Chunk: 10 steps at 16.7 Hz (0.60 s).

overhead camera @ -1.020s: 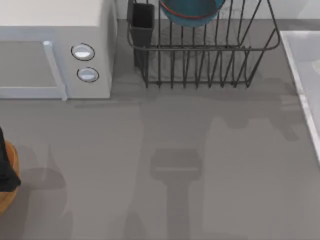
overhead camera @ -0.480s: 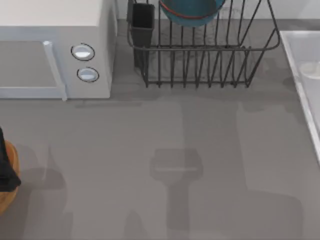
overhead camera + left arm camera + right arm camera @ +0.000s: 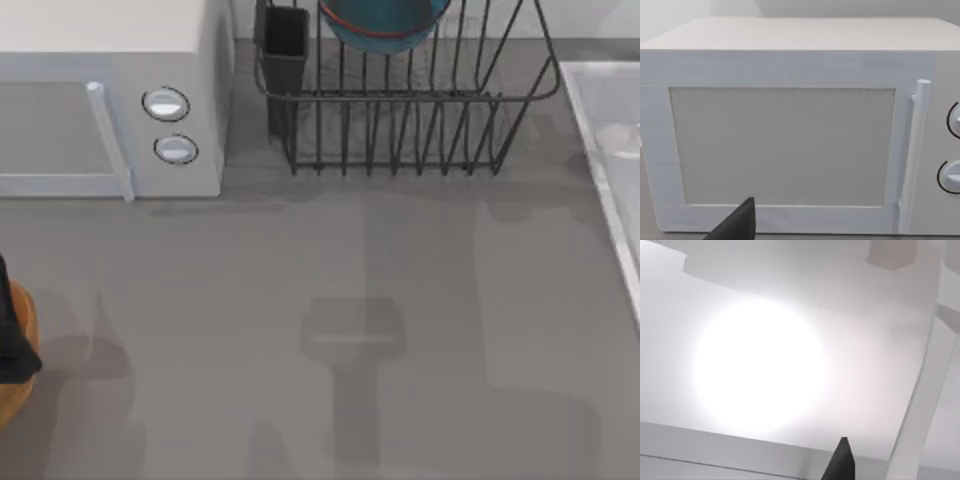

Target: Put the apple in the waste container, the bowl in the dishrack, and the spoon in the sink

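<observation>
The bowl (image 3: 385, 25) sits in the dishrack (image 3: 405, 100); the left tool (image 3: 12, 335) hangs over the waste container (image 3: 15, 385) at the desk's left edge, its opening untellable; the sink (image 3: 605, 120) lies right.

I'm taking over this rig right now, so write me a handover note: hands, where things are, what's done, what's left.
Left arm hangs over the waste container at the table's left edge; hand states unclear for both arms.
The bowl sits in the dishrack: done.
A pale patch shows in the sink, probably glare.
Left: confirm apple and spoon.
</observation>
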{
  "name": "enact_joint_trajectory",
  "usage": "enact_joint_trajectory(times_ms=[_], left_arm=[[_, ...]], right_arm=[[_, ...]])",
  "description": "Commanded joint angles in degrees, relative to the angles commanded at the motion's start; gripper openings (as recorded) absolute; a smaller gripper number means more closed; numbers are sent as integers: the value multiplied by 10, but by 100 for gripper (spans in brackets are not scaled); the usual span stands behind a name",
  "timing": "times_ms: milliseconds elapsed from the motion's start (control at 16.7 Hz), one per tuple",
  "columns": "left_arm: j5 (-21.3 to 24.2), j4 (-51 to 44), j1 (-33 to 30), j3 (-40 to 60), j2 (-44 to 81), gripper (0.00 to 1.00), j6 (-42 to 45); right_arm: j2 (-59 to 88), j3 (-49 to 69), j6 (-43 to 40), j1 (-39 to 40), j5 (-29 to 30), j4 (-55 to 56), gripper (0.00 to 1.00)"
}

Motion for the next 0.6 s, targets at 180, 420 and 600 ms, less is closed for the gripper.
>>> enact_joint_trajectory(times_ms=[180, 420, 600], left_arm=[[0, 0, 0, 0, 0, 100, 0], [0, 0, 0, 0, 0, 100, 0], [0, 0, 0, 0, 0, 100, 0]], right_arm=[[-27, -93, 0, 2, 0, 56, 0], [-60, -204, 0, 2, -1, 131, 0], [-68, -225, -1, 2, -2, 150, 0]])
